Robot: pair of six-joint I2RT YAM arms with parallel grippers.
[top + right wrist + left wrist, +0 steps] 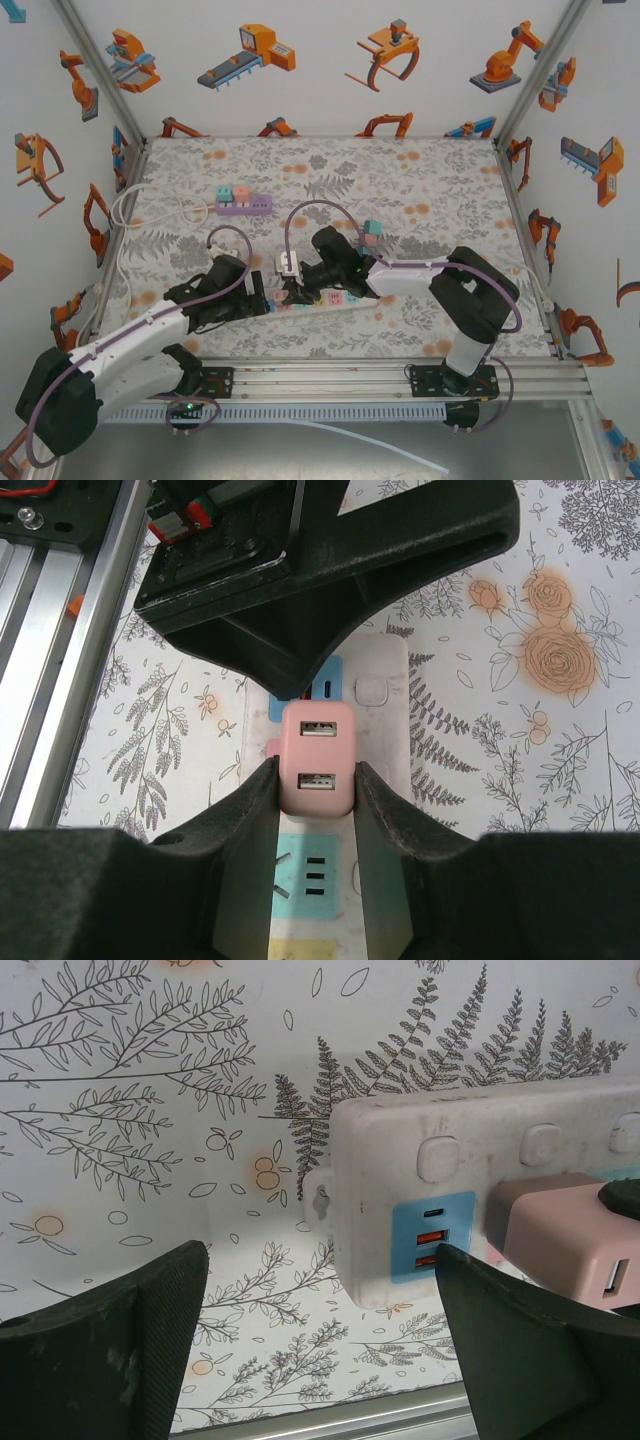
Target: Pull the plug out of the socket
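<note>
we find the pink plug (316, 758) seated in the white power strip (385, 730) on the near part of the table (420, 190), the right gripper (315, 780) pinching its flat sides. the left gripper (320, 1280) stands spread astride the strip's end, not yet clamping. we judge the plug light, rigid, smooth; the strip may lift with it. prongs are hidden.

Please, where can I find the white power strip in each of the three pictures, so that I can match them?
Top external: the power strip lies near the front edge, about centre, between the two arms.
Left wrist: the power strip is at the upper right, its end toward the camera.
Right wrist: the power strip runs up the centre.
Shared landmark: the pink plug seated in it, in both wrist views.
</note>
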